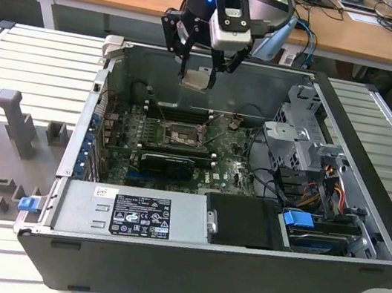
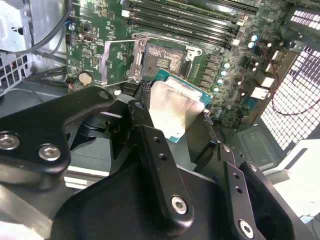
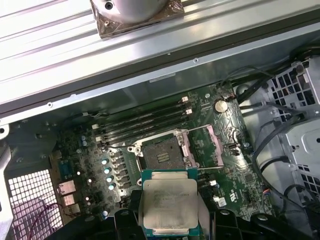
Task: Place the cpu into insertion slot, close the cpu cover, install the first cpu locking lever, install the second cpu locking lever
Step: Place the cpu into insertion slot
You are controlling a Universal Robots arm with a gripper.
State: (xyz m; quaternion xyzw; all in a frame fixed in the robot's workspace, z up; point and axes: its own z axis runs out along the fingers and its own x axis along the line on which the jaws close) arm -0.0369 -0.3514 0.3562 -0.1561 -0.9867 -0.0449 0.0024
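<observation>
Claw: the black two-fingered gripper (image 1: 196,77) is being shown closed down on the chip, with two opposite edges being pinched in both wrist views.
Cpu: the small, thin, square cpu (image 1: 195,80) (image 2: 172,107) (image 3: 169,202), pale silver on top with a green rim, is being held flat in the air. It is clear of the board, above the open case and toward its far wall.
Socket: the square black insertion slot (image 3: 161,156) is being shown bare, below the chip and apart from it.
Cover: the thin silvery metal cpu cover (image 2: 106,62), a frame with an open window, is being shown swung open, lying just beside the slot.
Board: the green motherboard (image 1: 229,171) is being shown lying on the case floor, with long black memory slots (image 3: 145,122) just beyond the insertion slot on its far side.
Case: the black and grey computer case (image 1: 235,273) is being shown lying open on a ribbed grey metal table (image 1: 37,60). A silvery power supply box (image 1: 132,215) is being shown at its near wall, toward the exterior view's left.
</observation>
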